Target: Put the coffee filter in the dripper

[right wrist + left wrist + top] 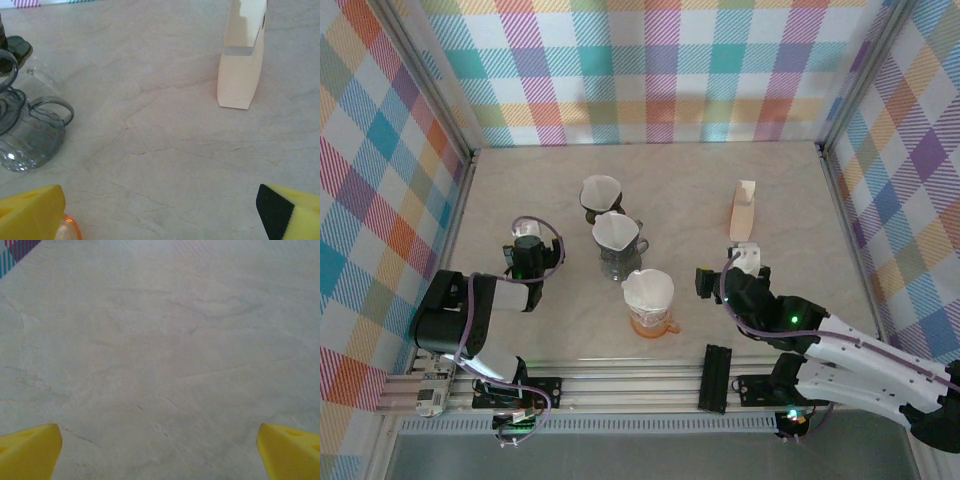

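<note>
Three drippers stand in a diagonal row mid-table: a dark one [600, 199], a clear grey one [618, 250] and an orange one [651, 315]. Each holds a white paper coffee filter, such as the one in the orange dripper [649, 289]. A cream filter holder [744, 208] stands at the right. My left gripper [527, 243] is open over bare table, left of the drippers. My right gripper [745, 258] is open just in front of the holder [242, 65], with nothing between its yellow fingers [30, 212]. The clear dripper [30, 135] and the orange rim [71, 227] lie to its left.
Plaid walls enclose the marble table [540, 180] on three sides. A metal rail [630, 385] with a black clamp [717, 377] runs along the near edge. The left wrist view looks down on bare marble [160, 350] between yellow fingertips [27, 450].
</note>
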